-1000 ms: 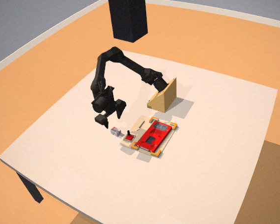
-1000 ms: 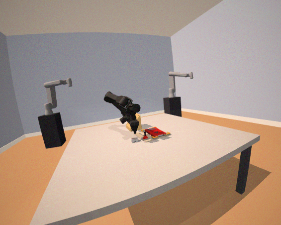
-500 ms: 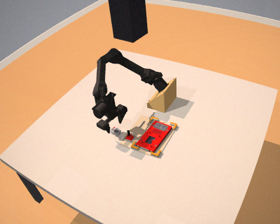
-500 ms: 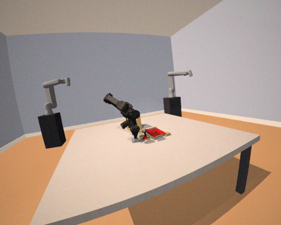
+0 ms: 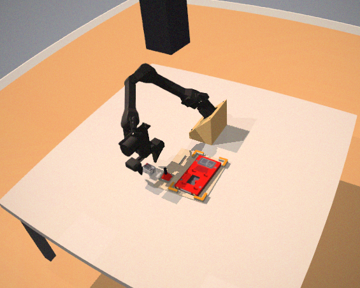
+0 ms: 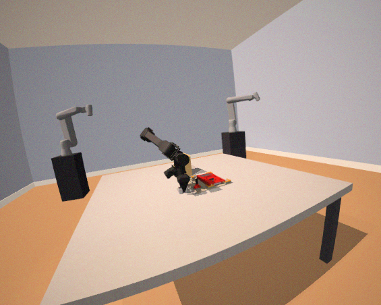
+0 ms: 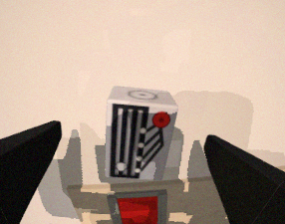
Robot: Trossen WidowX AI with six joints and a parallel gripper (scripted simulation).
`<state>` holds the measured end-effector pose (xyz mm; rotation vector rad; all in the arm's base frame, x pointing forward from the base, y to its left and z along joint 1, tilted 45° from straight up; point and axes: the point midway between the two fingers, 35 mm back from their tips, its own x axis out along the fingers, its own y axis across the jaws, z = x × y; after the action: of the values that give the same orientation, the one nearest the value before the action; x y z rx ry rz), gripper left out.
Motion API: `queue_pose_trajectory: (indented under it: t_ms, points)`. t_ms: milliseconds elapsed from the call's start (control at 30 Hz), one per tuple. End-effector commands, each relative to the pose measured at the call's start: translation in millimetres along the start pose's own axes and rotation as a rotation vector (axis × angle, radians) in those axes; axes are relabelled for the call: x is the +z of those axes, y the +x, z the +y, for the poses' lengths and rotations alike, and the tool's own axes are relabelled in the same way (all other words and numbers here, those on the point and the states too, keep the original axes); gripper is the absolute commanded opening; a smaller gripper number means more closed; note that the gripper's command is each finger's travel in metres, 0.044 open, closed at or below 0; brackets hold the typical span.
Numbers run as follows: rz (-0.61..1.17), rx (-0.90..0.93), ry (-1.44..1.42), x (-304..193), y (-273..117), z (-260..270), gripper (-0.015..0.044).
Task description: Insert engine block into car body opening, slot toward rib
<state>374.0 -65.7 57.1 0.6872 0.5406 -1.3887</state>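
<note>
Top view: our gripper (image 5: 141,165) (image 6: 176,182) (image 7: 135,135) is low over the table (image 5: 230,229) (image 6: 196,219) (image 7: 43,44), fingers wide apart, nothing held. The engine block (image 5: 148,167) (image 6: 181,190) (image 7: 140,133), small and grey, is on the table just beside the pale board (image 5: 181,155) (image 7: 93,188), at the gripper's fingers. On that board we have a red piece with a black upright knob (image 5: 166,176) (image 6: 196,185) (image 7: 138,210), between the block and the red car body (image 5: 208,173) (image 6: 211,179). The car body lies flat inside orange corner brackets (image 5: 201,197) (image 6: 228,181); its dark opening (image 5: 193,180) has no block seated in it. Our arm (image 5: 167,83) (image 6: 160,143) reaches over from a tan wedge-shaped mount (image 5: 218,127) (image 6: 189,164). Exterior view: the gripper is down at the block, on the knob piece's side of the car body; one finger partly hides the block, so we can't tell contact from here. Two grey arms stand on black pedestals (image 6: 70,177) (image 6: 234,144) behind the table. Wrist view: the block is between the two open fingers, a visible gap on each side, touching neither. Its striped face with the red disc shows, plus a ringed end; the red piece is near it at the lower edge.
</note>
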Motion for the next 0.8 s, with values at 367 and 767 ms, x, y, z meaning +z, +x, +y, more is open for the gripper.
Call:
queue_pose_trajectory:
  t_ms: [367,767]
  points:
    - [-0.004,0.0,-0.008,-1,2,-1,0.0131]
    - [0.001,0.0,-0.008,-3,-15,1,0.0]
